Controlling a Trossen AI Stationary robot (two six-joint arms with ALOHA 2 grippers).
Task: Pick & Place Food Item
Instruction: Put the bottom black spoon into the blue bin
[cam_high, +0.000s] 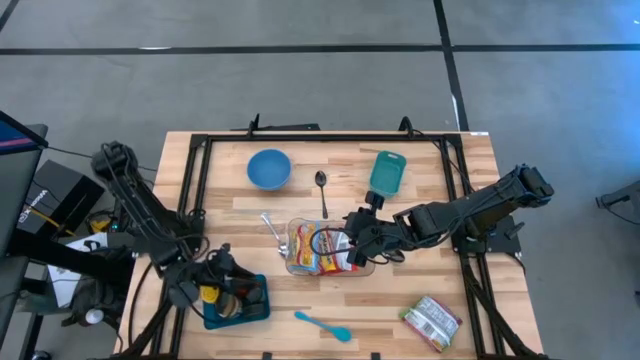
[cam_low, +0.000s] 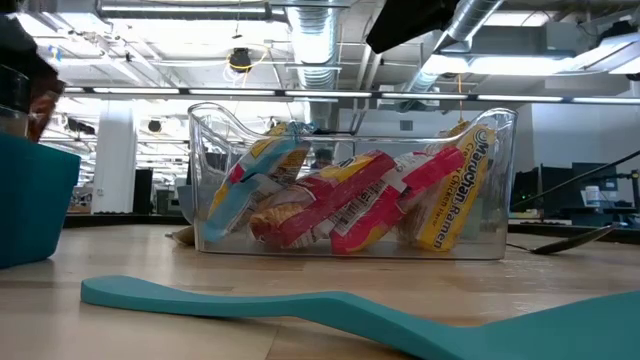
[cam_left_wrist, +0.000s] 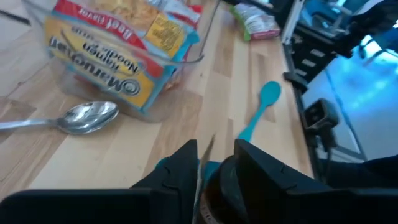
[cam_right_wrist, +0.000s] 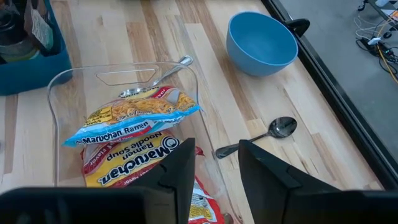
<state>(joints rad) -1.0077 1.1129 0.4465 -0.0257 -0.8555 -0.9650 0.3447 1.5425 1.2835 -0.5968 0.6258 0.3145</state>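
The clear bin (cam_high: 318, 250) of ramen packets (cam_high: 322, 248) sits mid-table. The right gripper (cam_high: 362, 240) hovers at its 3 o'clock rim, fingers parted and empty, far nearer than the left gripper (cam_high: 222, 283), which is over the blue tray (cam_high: 238, 302) at 8 o'clock. The packets' long axis runs roughly 12-to-6. The left fingers look slightly parted (possibly around a dark item, hard to make out).

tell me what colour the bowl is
Blue. The bowl shows best in the right wrist view, beside the clear bin.
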